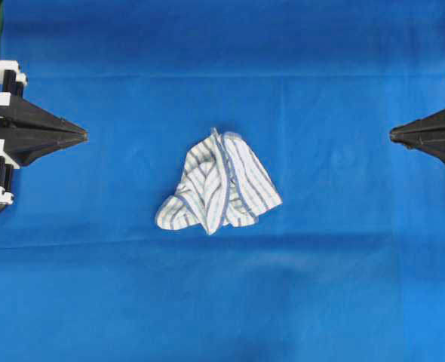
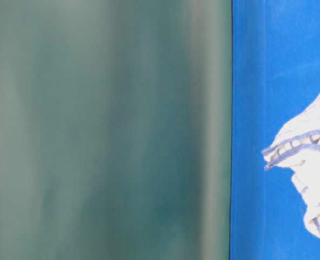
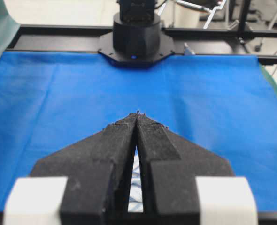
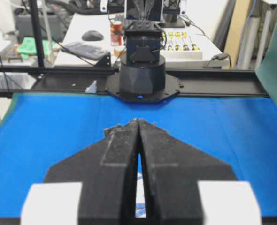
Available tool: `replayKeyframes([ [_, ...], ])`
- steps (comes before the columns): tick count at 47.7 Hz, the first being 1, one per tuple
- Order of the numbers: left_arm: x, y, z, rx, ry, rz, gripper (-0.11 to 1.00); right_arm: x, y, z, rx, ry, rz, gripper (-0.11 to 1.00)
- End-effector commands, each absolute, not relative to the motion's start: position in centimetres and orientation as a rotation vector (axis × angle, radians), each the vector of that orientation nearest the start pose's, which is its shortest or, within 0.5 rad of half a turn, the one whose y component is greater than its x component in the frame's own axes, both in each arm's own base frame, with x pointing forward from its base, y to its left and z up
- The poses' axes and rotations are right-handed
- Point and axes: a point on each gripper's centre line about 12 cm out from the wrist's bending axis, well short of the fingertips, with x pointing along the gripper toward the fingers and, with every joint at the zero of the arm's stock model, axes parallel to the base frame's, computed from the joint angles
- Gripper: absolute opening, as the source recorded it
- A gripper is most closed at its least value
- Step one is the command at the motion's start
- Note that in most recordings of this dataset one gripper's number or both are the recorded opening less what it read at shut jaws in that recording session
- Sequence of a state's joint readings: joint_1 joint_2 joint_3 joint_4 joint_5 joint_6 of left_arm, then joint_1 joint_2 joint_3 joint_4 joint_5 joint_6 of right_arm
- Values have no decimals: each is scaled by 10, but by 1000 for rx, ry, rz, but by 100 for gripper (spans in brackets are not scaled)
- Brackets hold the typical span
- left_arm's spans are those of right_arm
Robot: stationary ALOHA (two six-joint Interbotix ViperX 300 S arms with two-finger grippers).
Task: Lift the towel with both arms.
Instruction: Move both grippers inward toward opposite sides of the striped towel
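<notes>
The towel [image 1: 219, 183], white with blue and grey check stripes and a blue hem, lies crumpled in a heap at the middle of the blue cloth [image 1: 343, 264]. Its edge also shows in the table-level view [image 2: 306, 162]. My left gripper [image 1: 84, 135] is shut and empty at the left edge, far from the towel. My right gripper [image 1: 392, 134] is shut and empty at the right edge, also far from it. In each wrist view the shut tips [image 3: 138, 113] [image 4: 137, 121] point across the cloth, and a sliver of towel shows through the slit between the fingers.
A dark green curtain [image 2: 106, 130] fills the left of the table-level view. The opposite arm's black base [image 3: 135, 40] [image 4: 142, 77] stands at the far edge of the cloth in each wrist view. Desks with clutter lie beyond the table.
</notes>
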State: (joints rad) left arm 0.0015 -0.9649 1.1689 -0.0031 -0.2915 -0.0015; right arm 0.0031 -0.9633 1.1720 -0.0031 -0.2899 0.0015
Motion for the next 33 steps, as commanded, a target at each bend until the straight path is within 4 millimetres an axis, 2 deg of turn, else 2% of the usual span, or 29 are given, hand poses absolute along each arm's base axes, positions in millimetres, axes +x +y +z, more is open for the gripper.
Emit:
replayKeyframes([
  [1, 202, 0, 305, -17, -81, 1, 0, 201, 1, 306, -1, -109, 5, 0],
  [10, 205, 0, 315, -12, -77, 1, 0, 213, 4, 318, -1, -48, 17, 0],
  [17, 209, 0, 311, -18, -49, -1, 0, 229, 5, 317, 0, 35, 22, 0],
  [25, 219, -3, 298, -19, 23, -11, 0, 250, 8, 308, 6, 134, 30, 0],
  [30, 230, -7, 286, -24, 79, -26, 1, 265, 9, 294, 9, 198, 31, 0],
  [33, 237, -8, 279, -25, 112, -31, 7, 274, 9, 284, 10, 240, 32, 1],
])
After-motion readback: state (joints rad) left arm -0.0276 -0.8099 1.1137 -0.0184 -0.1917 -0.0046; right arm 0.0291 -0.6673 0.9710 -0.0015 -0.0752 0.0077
